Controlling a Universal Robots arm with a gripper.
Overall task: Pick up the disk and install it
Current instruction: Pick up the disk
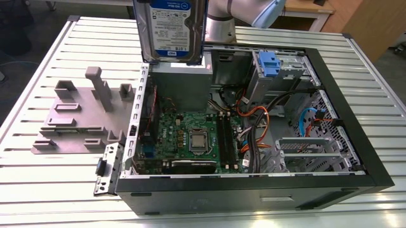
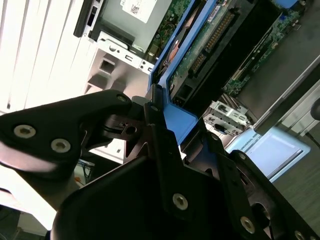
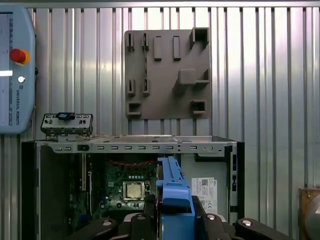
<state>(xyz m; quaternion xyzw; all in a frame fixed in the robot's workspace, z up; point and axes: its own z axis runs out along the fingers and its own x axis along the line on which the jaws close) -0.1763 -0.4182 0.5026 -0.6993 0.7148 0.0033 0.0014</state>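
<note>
The disk (image 1: 171, 28) is a silver hard drive with a blue-and-white label and a blue carrier frame. It hangs upright on edge above the far left corner of the open computer case (image 1: 336, 109). In both wrist views my gripper (image 2: 160, 112) (image 3: 174, 212) is shut on the blue frame (image 2: 175, 115) (image 3: 172, 195), with a black finger (image 2: 100, 117) on either side. The drive's circuit-board underside faces sideways, away from the exterior camera. A drive bay with a small blue latch piece (image 1: 269, 64) sits at the case's far side.
A grey fixture plate (image 1: 76, 118) (image 3: 167, 75) with upright pegs lies on the slatted metal table, on the exterior view's left of the case. Inside the case are the motherboard (image 1: 190, 137), a grey box (image 1: 184, 88) and cables (image 1: 254, 114). A teach pendant (image 3: 15, 70) lies on the table.
</note>
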